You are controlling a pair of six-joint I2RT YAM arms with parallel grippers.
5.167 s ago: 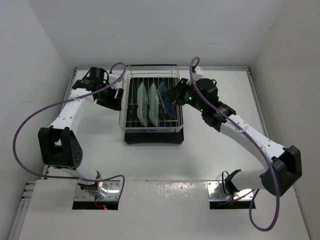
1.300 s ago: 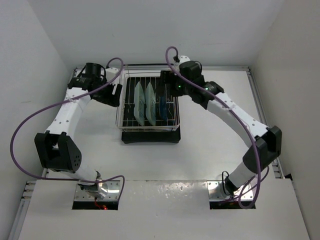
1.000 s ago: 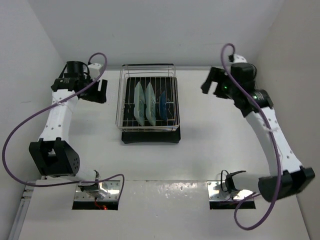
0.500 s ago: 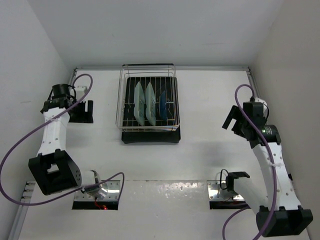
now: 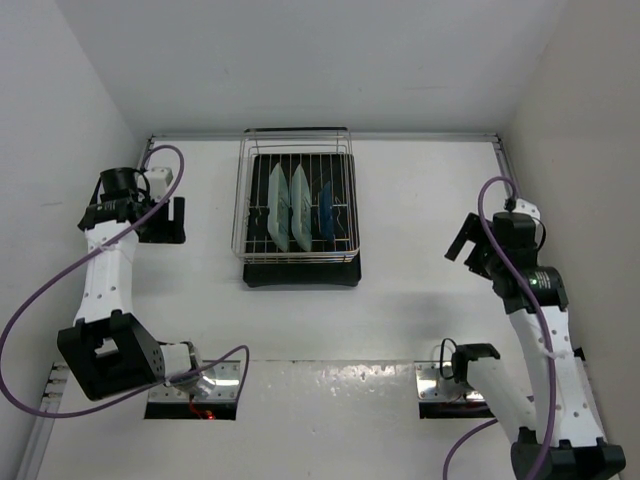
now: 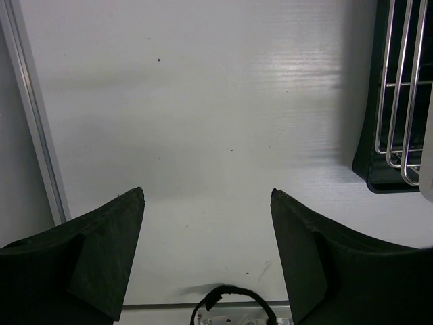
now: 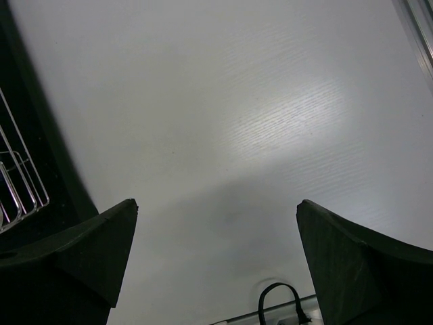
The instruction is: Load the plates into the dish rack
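Pulled well clear of the dish rack now, the left hand and the right hand are hanging out at the sides of the surface. A few seconds ago the right one was reaching over the basket by the dark blue plate and the left one was crowding the basket's left wall. Over the last half second neither is shifting much.

All three plates are standing on edge inside the rack, slotted between the wires in a row. The left mint-green plate is sitting beside the second mint-green plate, and the dark blue plate is taking the place to their right. No hand is touching any of them.

From above, the left hand is hovering near the left edge of the surface, about level with the middle of the rack, which is lying off to its right, well apart. Its fingers are standing apart with only bare white surface showing between them. In its wrist view the left hand is looking past a corner of the rack at the right edge.

Over near the right wall, the right hand is holding about level with the rack's near edge, and the rack is lying farther off to its left. Its wrist view shows the right hand spread wide and carrying nothing, with a bit of the rack peeking in at the left.
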